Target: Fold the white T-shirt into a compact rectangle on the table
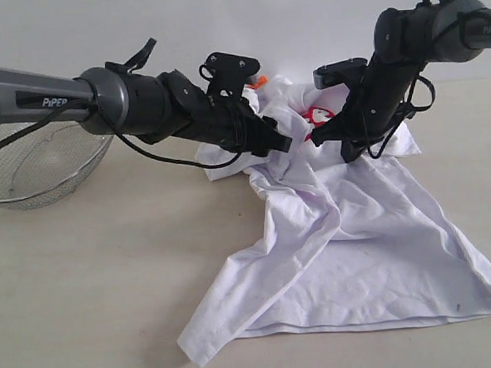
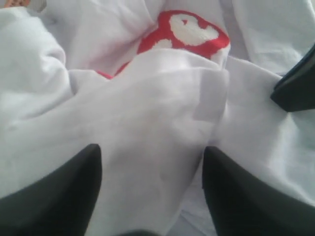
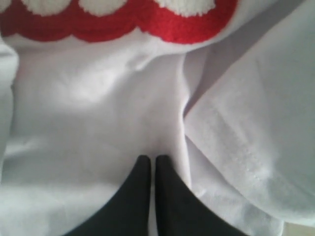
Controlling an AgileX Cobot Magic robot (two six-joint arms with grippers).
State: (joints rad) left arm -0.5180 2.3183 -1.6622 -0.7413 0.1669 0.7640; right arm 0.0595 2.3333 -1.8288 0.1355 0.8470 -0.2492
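Observation:
The white T-shirt [image 1: 358,252] lies crumpled on the table [image 1: 102,284], its hem spread toward the front and its far part bunched up. Red lettering [image 1: 316,115] shows between the two arms, and an orange neck tag [image 1: 258,81] peeks out behind the left arm. My left gripper [image 1: 281,144] is open, its fingers [image 2: 64,191] wide apart around a raised fold of white cloth [image 2: 152,123]. My right gripper [image 1: 343,149] is shut, its tips [image 3: 149,158] pinching a thin layer of the shirt just below the red lettering [image 3: 123,27].
A silver wire-mesh basket [image 1: 36,172] stands at the left, under the left arm. Bare table lies in front of and to the left of the shirt. A dark part of the right arm [image 2: 295,83] shows at the edge of the left wrist view.

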